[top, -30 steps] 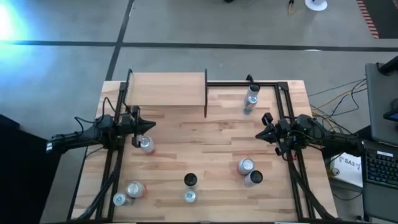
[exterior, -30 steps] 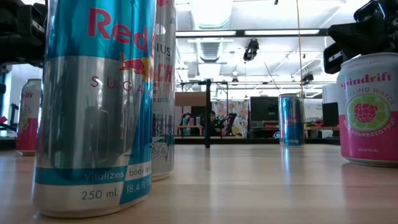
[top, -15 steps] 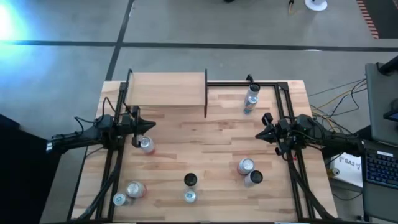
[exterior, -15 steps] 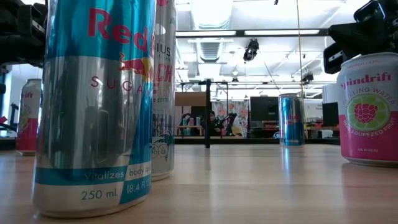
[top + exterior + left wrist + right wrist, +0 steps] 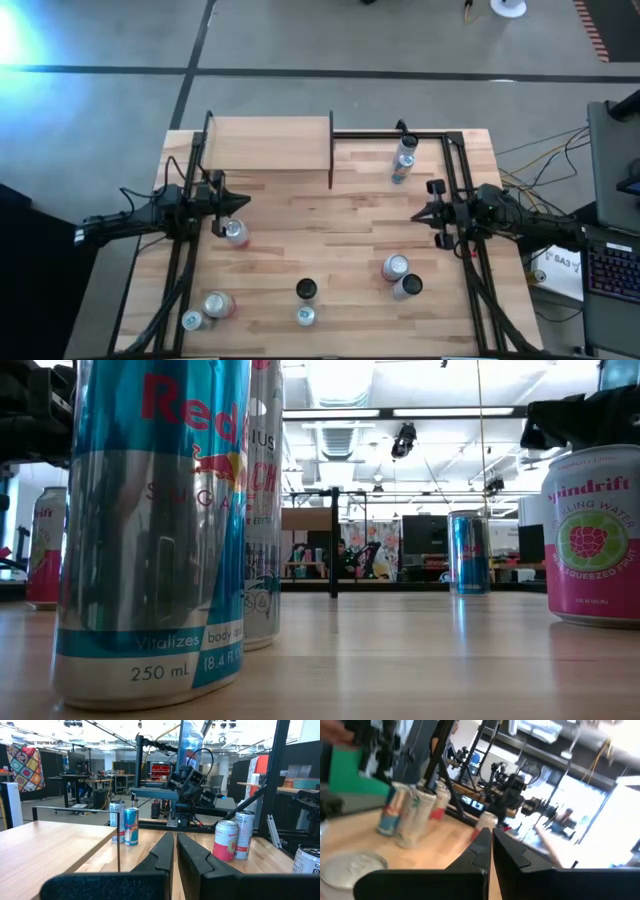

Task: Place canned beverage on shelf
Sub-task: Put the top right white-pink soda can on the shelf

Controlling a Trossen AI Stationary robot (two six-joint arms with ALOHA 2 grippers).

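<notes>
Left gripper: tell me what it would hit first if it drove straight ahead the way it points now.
Probably nothing on the table. The left gripper, jaws shut, points across toward the right gripper. The can beside it lies off that line, so the right arm would likely come first, though depth is unclear.

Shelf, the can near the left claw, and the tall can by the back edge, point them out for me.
shelf (image 5: 268, 143), high view, on the bare middle of its light-wood board.
can near the left claw (image 5: 236, 233), high view, on its silver top.
tall can by the back edge (image 5: 403, 160), high view, on its side.
</notes>
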